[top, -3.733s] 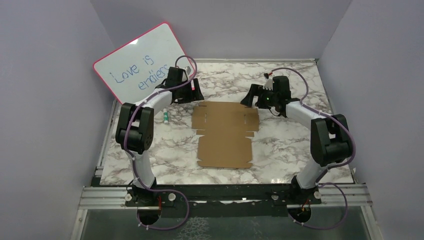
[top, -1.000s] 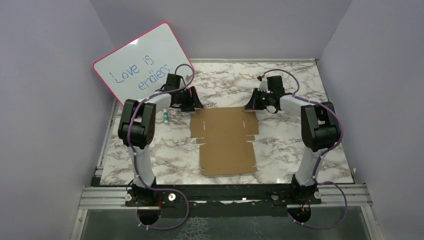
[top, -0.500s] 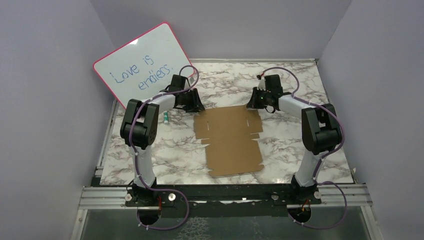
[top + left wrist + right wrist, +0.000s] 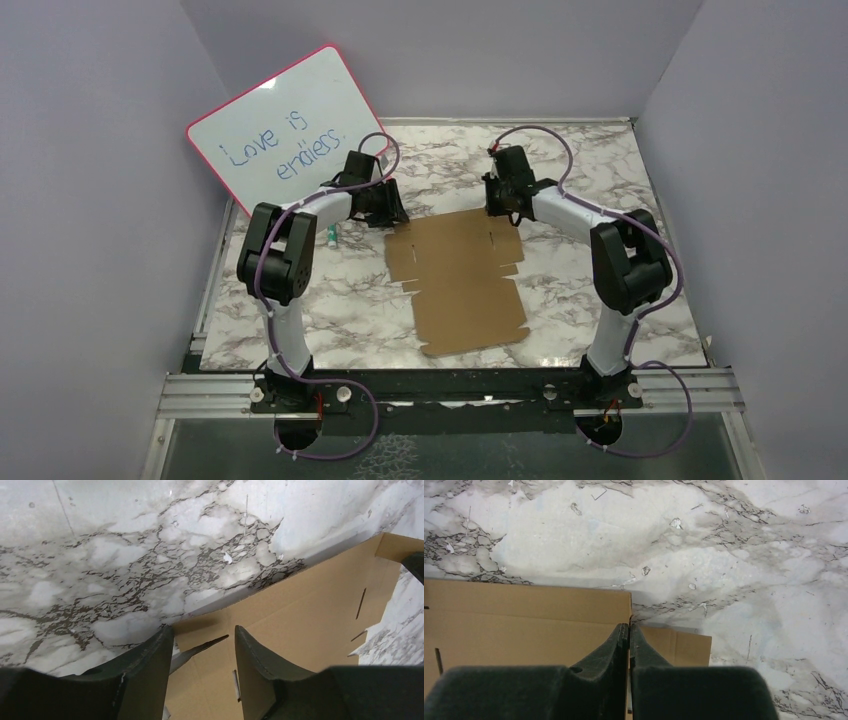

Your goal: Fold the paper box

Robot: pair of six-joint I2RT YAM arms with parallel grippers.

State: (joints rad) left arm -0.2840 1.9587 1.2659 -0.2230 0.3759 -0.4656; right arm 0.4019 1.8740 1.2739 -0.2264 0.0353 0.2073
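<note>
The paper box (image 4: pixel 462 280) is a flat brown die-cut sheet lying on the marble table, slightly skewed. My left gripper (image 4: pixel 390 215) is at its far left corner. In the left wrist view that gripper (image 4: pixel 202 629) is open, its fingers astride the corner flap of the sheet (image 4: pixel 300 610) beside a slit. My right gripper (image 4: pixel 497 205) is low at the far right corner. In the right wrist view it (image 4: pixel 629 626) is shut, with its tips at the notch between the main panel (image 4: pixel 524 625) and a side tab. The sheet's raised corner flap shows edge-on between its fingers.
A pink-rimmed whiteboard (image 4: pixel 280 125) with blue writing leans against the back left wall. A small white and green object (image 4: pixel 331 235) lies beside the left arm. Purple walls close in the marble table (image 4: pixel 580 270) on three sides.
The sheet has turned a little, its near end shifting right. My right gripper has stayed at the corner notch. The left gripper has stayed at its corner.
</note>
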